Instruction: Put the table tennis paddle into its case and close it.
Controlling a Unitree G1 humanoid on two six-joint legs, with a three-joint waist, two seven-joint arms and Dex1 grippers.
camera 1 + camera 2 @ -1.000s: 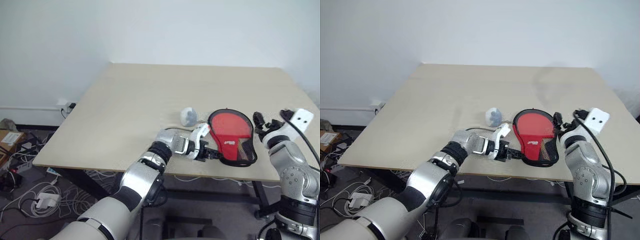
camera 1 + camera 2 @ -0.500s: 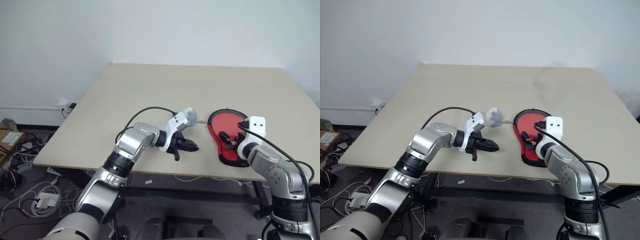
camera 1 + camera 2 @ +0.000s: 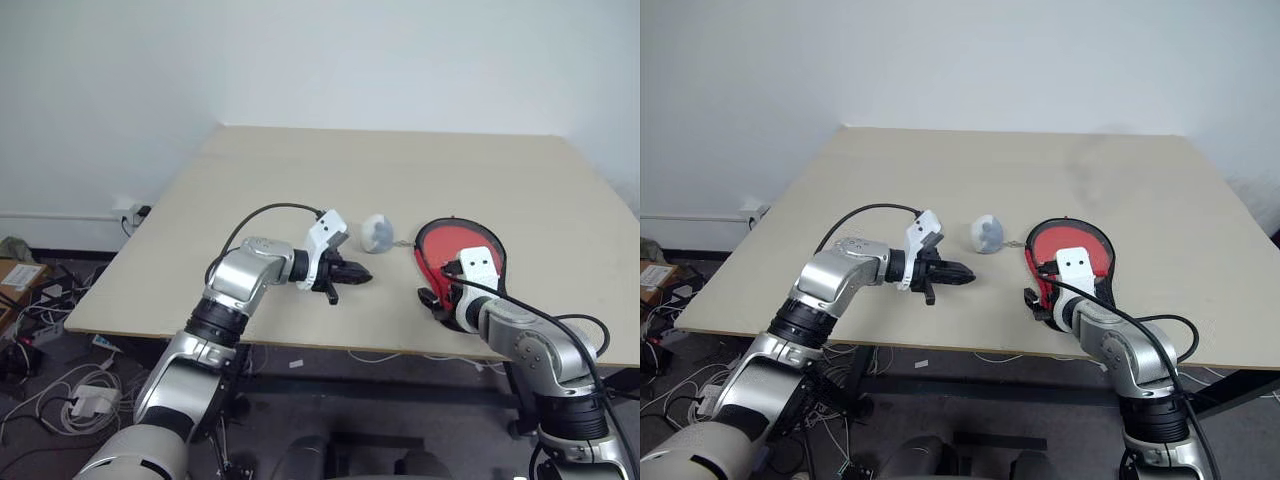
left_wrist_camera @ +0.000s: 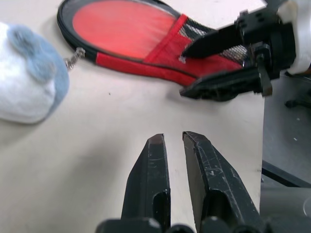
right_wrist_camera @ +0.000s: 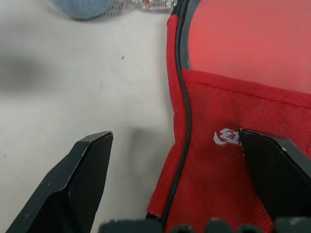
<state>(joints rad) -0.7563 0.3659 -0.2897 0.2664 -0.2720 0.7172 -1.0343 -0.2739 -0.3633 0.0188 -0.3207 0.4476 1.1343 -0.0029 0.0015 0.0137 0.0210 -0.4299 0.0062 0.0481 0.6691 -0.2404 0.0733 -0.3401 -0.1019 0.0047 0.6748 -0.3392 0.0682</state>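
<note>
Two grippers over a beige table (image 3: 300,170), both near the front edge. Red case (image 3: 458,250) lies flat toward the right front of the table, black edging round it, black mesh at its narrow end nearest the front edge, small white logo (image 5: 227,138) on the red fabric. Can't tell whether the table tennis paddle is inside it.

Right gripper (image 5: 177,167) sits low at the case's narrow end, jaws spread wide, holding nothing: one finger over bare table just left of the case edge, the other over the red fabric by the logo. Whether the fingers touch the case, can't tell.

Left gripper (image 3: 352,274) is out over the table left of the case, pointing right toward it, fingers nearly together with just a thin slit, nothing between them. Clearly apart from the case.

Small pale bluish-white lump (image 3: 378,231) rests on the table just left of the case's rounded end, joined to it by a short metal chain (image 4: 74,58). It lies just beyond the left gripper's tips.

Cables and a power strip (image 3: 90,402) lie on the floor at left.
</note>
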